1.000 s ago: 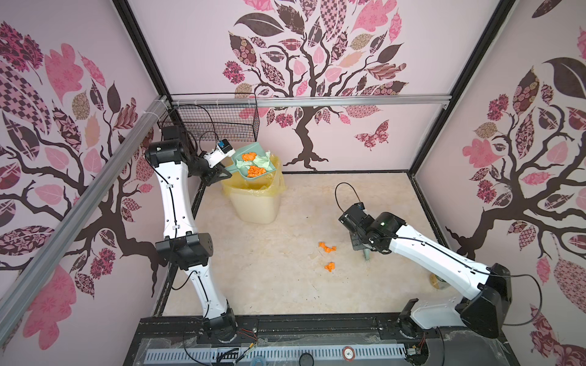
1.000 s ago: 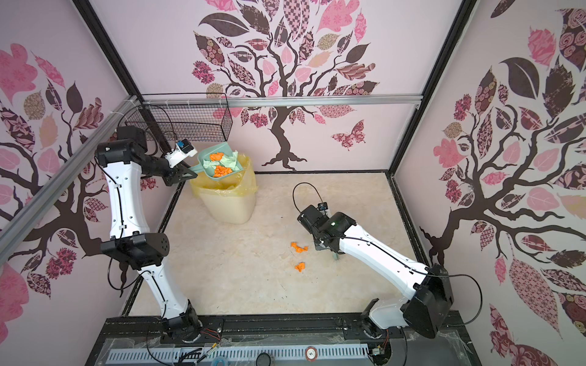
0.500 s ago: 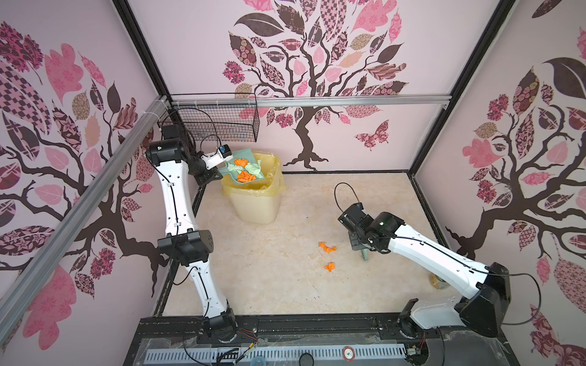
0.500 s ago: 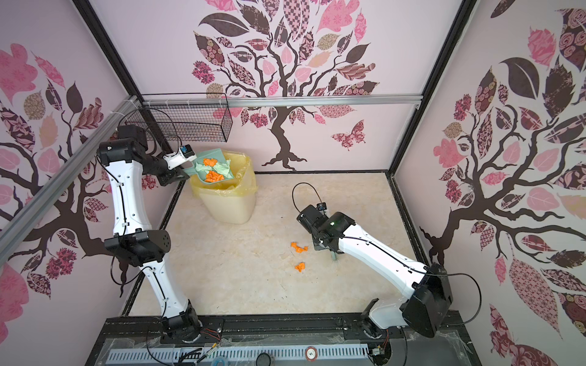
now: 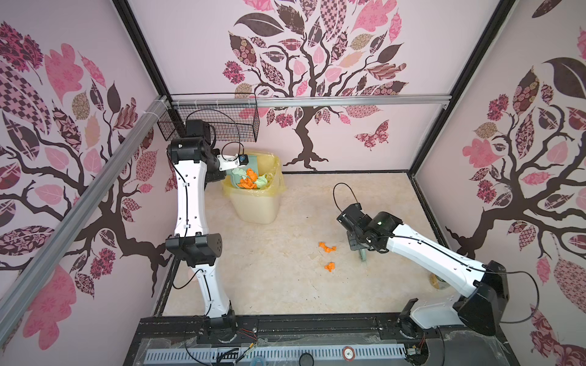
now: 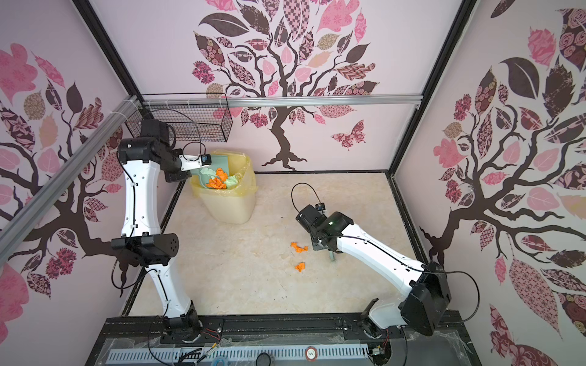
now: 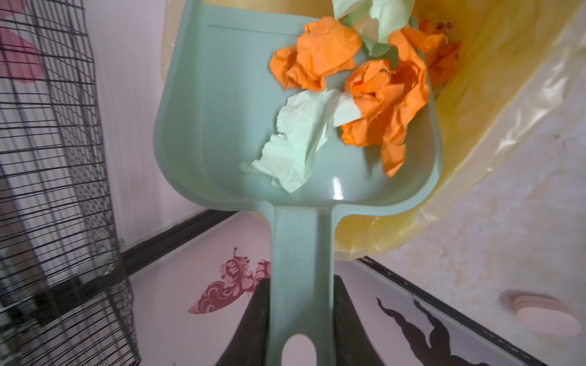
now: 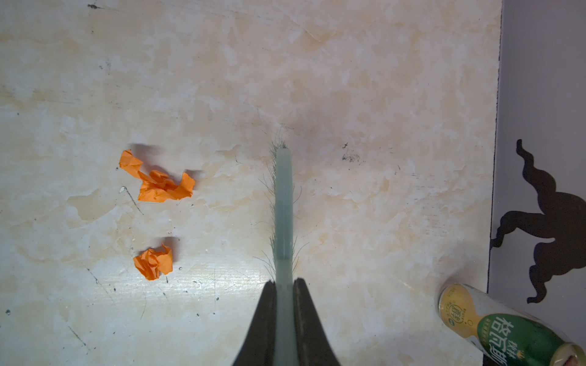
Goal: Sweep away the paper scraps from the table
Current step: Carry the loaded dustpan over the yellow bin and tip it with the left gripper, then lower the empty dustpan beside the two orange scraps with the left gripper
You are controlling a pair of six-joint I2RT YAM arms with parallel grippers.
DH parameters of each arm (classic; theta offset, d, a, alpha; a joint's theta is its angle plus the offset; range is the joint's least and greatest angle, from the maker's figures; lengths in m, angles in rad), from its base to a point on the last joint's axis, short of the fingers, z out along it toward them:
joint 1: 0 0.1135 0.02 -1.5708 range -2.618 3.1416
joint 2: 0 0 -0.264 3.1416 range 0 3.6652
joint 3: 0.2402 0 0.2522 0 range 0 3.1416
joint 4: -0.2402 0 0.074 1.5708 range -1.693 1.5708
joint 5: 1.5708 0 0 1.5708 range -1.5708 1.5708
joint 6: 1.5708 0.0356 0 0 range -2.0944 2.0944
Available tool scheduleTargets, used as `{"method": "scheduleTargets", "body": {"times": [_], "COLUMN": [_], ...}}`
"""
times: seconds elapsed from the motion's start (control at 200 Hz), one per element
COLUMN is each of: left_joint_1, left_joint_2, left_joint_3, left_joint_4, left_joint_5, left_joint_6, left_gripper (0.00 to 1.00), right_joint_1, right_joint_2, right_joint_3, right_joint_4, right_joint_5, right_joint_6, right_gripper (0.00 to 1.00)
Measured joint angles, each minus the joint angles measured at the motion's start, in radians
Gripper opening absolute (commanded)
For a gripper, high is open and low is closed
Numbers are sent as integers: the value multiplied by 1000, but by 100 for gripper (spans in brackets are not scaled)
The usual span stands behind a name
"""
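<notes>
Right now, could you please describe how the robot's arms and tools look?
The left arm and right arm are glossy white tapered links joined by bulky black joints, with thin black cables running along them and looping at the wrists. The left tool and right tool each end in two matte black wedge-shaped fingers.

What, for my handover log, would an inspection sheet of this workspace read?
Surface: table, beige marble, scuffed.
Job's things: two orange paper scraps on table; more, orange and green, in dustpan held over bin.
Clutter: drink can lying by the right edge.
Grippers: left gripper shut on dustpan handle; right gripper shut on brush.
Cables: black loops at both wrists, snagging nothing.
Surroundings: tree-patterned walls, wire basket.
</notes>
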Motion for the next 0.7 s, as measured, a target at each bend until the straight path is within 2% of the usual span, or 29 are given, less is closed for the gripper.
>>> {"method": "scheduleTargets", "body": {"times": [0.215,0.365,0.445,0.53,0.63,0.7], "left_joint_1": [-21,-26,-26,-26,-26,-26], "left_joint_2": [-129,-185,-193,-175,-177,-214], "left_joint_3": [-185,-254,-237,-136,-14,1], "left_joint_4": [151,210,207,158,103,81], "left_joint_5": [-127,-164,-159,-131,-69,-24], "left_joint_6": [102,150,154,142,111,87], "left_gripper": [0,0,0,0,0,0], "right_joint_1": [0,0,0,0,0,0], "right_joint_2": [0,0,0,0,0,0], "right_joint_3": [-25,-34,-34,-34,-34,-34], "right_joint_4": [8,13,18,19,19,19], "right_joint_5": [-3,-4,-4,-4,-5,-7], "right_joint_6": [0,0,0,0,0,0], "right_gripper": [0,0,0,0,0,0]}}
